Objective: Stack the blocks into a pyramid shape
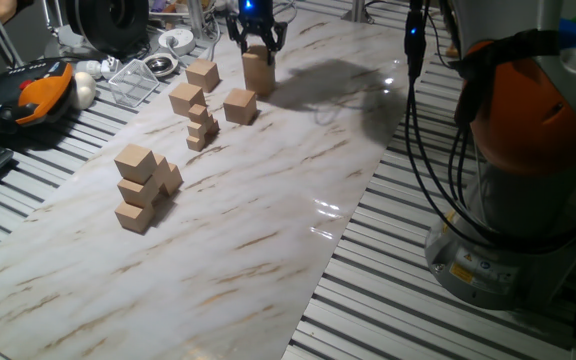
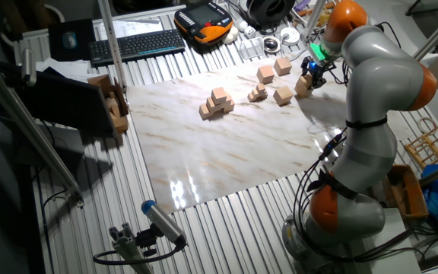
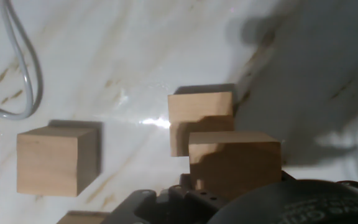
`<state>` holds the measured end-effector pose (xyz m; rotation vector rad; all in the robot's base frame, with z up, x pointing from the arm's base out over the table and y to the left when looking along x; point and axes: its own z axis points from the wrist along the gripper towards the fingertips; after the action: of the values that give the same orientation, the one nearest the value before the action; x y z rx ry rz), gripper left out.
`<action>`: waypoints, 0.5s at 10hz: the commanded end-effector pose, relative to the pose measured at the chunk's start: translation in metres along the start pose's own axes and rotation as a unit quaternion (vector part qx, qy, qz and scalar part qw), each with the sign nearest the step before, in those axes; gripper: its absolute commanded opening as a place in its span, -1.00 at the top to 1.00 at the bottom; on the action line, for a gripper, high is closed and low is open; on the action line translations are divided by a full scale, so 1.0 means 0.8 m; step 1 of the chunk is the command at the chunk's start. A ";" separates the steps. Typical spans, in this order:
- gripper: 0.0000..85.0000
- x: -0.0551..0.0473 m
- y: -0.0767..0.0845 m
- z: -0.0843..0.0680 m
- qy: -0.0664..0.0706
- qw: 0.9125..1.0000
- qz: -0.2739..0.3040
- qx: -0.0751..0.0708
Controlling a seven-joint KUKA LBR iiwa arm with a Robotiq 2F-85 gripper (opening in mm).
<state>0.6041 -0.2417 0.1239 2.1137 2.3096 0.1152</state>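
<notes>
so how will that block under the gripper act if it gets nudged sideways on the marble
The block at the gripper looks like stiff plain wood with flat faces, so it should slide rather than roll. The marble top looks glossy, so it may skid easily. It appears to sit on another block, so a push could topple it.

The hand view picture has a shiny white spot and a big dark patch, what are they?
In the hand view, the white spot is lamp glare on the glossy marble board beside a block; the dark patch at right is shadow. One fixed view shows similar glare on the board.
</notes>
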 end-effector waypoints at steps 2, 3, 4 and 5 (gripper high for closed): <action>1.00 0.000 0.005 0.005 -0.001 1.000 -0.005 -0.002; 1.00 0.000 0.007 0.006 -0.001 1.000 -0.006 -0.002; 1.00 -0.001 0.008 0.008 0.000 1.000 -0.007 -0.001; 1.00 -0.002 0.008 0.009 0.003 1.000 -0.007 0.000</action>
<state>0.6114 -0.2421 0.1170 2.1007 2.3269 0.1221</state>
